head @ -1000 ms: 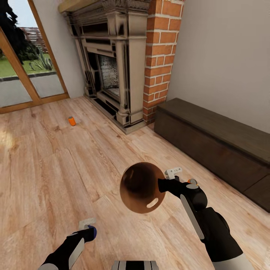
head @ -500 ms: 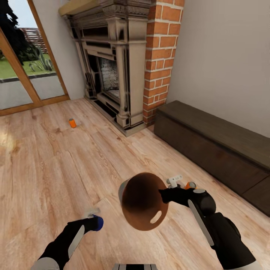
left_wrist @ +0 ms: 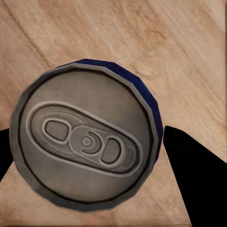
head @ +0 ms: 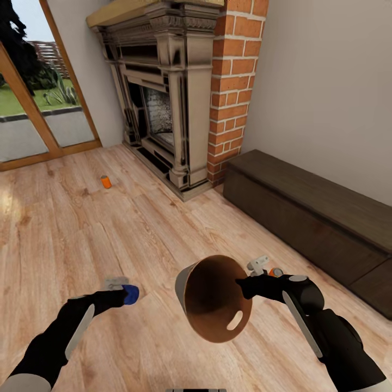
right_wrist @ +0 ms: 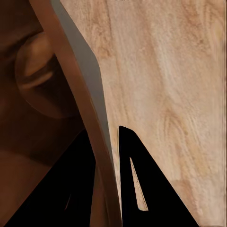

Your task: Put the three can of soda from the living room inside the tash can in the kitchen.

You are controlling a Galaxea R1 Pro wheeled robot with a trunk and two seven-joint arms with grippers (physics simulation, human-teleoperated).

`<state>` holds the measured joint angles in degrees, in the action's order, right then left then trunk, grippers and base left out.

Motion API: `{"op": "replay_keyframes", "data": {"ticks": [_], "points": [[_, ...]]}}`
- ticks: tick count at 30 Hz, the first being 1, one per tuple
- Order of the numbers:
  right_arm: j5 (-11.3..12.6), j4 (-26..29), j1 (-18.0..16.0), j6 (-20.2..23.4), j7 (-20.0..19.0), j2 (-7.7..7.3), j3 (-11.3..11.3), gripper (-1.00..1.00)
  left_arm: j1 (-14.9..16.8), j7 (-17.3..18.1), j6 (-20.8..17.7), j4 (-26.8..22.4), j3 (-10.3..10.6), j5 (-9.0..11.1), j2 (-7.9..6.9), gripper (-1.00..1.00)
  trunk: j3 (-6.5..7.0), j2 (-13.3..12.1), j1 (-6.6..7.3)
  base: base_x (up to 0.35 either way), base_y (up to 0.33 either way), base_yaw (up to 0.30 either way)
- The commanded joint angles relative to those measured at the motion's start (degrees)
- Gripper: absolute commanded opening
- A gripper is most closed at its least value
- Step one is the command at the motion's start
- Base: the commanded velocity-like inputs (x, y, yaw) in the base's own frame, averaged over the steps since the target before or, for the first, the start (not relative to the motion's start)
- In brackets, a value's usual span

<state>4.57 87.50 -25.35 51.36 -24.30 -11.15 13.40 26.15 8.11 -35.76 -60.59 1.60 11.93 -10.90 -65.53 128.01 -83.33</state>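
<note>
Above the wood floor point(head: 81, 245), the left gripper point(head: 124, 290) clamps the blue can point(head: 130, 294); the right gripper point(head: 251, 283) pinches the trash can point(head: 215, 299) rim. Next move, likely: drop the can inside the tilted bin.

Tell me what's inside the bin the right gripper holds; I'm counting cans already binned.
The trash can is tilted toward the head camera; its visible brown interior holds no cans. The deepest part behind the near rim is hidden.

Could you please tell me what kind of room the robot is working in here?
It looks like a living room: an ornate cream-and-black fireplace with a red brick chimney beside it, a long low dark bench along the wall, and a light wood floor running to big glass doors facing a garden.
</note>
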Motion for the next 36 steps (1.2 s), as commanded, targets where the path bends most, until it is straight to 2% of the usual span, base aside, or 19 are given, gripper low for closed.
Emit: {"op": "replay_keyframes", "data": {"ticks": [1, 3, 5, 7, 8, 13, 17, 19, 20, 21, 23, 25, 26, 27, 29, 31, 32, 35, 36], "points": [[1.68, 0.02, -0.02, 0.32, -0.29, -0.03, 0.05, -1.0, -0.6, 0.21, -0.47, -1.09, -0.05, 0.09, -0.27, -1.0, 0.19, -0.41, 0.23, 0.0, 0.0, 0.0], [1.63, -0.02, -0.03, 0.32, -0.3, -0.11, 0.05, -1.0, -3.05, 1.04, -1.75, -4.76, -0.31, 0.19, -0.8, -1.0, 0.55, -1.22, 0.67, 0.0, 0.0, 0.0], [1.6, -0.09, -0.04, 0.32, -0.31, -0.27, 0.0, -1.0, -7.12, 2.63, -4.34, -10.87, -0.59, 0.25, -1.17, -1.0, 0.91, -2.02, 1.11, 0.0, 0.0, 0.0], [1.56, -0.13, -0.04, 0.38, -0.27, -0.41, -0.01, -1.0, -8.87, 3.18, -5.9, -14.27, -0.65, 0.29, -1.27, -1.0, 1.27, -2.82, 1.55, 0.0, 0.0, 0.0], [1.57, -0.38, -0.05, 0.51, -0.16, -0.47, -0.02, -1.0, -10.5, 3.81, -7.39, -17.69, -0.69, 0.33, -1.34, -1.0, 1.45, -3.22, 1.76, 0.0, 0.0, 0.0], [1.58, -0.72, -0.05, 0.79, 0.14, -0.59, -0.11, -1.0, -14.21, 7.66, -9.26, -24.24, -0.72, 0.24, -1.38, -1.0, 2.34, -5.23, 2.86, 0.0, 0.0, 0.0], [1.54, -0.99, -0.05, 0.9, 0.24, -0.61, -0.15, -1.0, -16.02, 9.13, -9.53, -27.04, -0.72, 0.27, -1.36, -1.0, 3.06, -6.83, 3.74, 0.0, 0.0, 0.0], [1.52, -1.45, -0.05, 0.96, 0.27, -0.74, -0.28, -1.0, -17.72, 11.13, -9.62, -28.81, -0.76, 0.29, -1.38, -1.0, 3.42, -7.63, 4.18, 0.0, 0.0, 0.0], [1.51, -1.95, -0.06, 0.98, 0.33, -0.83, -0.38, -1.0, -19.01, 13.44, -9.62, -29.53, -0.88, 0.27, -1.39, -1.0, 3.6, -8.04, 4.4, 0.0, 0.0, 0.0], [1.5, -3.28, -0.1, 1.0, 0.46, -0.9, -0.47, -1.0, -20.58, 17.64, -9.55, -30.16, -1.41, 0.24, -1.4, -1.0, 3.78, -8.44, 4.62, 0.0, 0.0, 0.0], [1.5, -4.54, -0.14, 1.01, 0.53, -0.91, -0.51, -1.0, -21.19, 20.41, -9.51, -30.43, -2.22, 0.22, -1.4, -1.0, 4.14, -9.24, 5.06, 0.0, 0.0, 0.0], [1.46, -6.6, -0.2, 0.99, 0.75, -0.88, -0.45, -1.0, -21.72, 24.64, -9.5, -30.66, -4.11, 0.21, -1.4, -1.0, 4.5, -10.04, 5.5, 0.0, 0.0, 0.0], [0.75, -8.48, -0.3, 0.96, 1.2, -0.73, -0.38, -1.0, -22.0, 29.7, -9.48, -30.78, -6.24, 0.21, -1.4, -1.0, 4.68, -10.44, 5.72, 0.0, 0.0, 0.0], [0.34, -9.01, -0.33, 0.96, 1.3, -0.64, -0.36, -1.0, -22.05, 31.52, -9.47, -30.8, -6.89, 0.2, -1.42, -1.0, 4.86, -10.84, 5.94, 0.0, 0.0, 0.0], [-1.37, -10.72, -0.42, 0.94, 1.54, -0.31, -0.34, -1.0, -22.19, 38.16, -9.35, -30.86, -9.4, 0.2, -1.67, -1.0, 5.04, -11.24, 6.16, 0.0, 0.0, 0.0], [-1.94, -11.28, -0.45, 0.94, 1.6, -0.17, -0.3, -1.0, -22.22, 40.84, -9.31, -30.88, -10.72, 0.2, -1.84, -1.0, 5.04, -11.24, 6.16, 0.0, 0.0, 0.0], [-2.49, -11.79, -0.47, 0.93, 1.77, -0.02, -0.23, -1.0, -22.25, 45.25, -9.28, -30.89, -12.64, 0.2, -1.98, -1.0, 5.04, -11.24, 6.16, 0.0, 0.0, 0.0], [-2.78, -12.17, -0.51, 0.93, 1.87, 0.1, -0.18, -1.0, -22.26, 49.55, -9.28, -30.9, -13.77, 0.2, -2.04, -1.0, 5.04, -11.24, 6.16, 0.0, 0.0, 0.0], [-2.88, -12.33, -0.53, 0.93, 1.91, 0.16, -0.16, -1.0, -22.24, 52.19, -9.34, -30.9, -14.2, 0.2, -2.07, -1.0, 5.04, -11.24, 6.16, 0.0, 0.0, 0.0]]}}
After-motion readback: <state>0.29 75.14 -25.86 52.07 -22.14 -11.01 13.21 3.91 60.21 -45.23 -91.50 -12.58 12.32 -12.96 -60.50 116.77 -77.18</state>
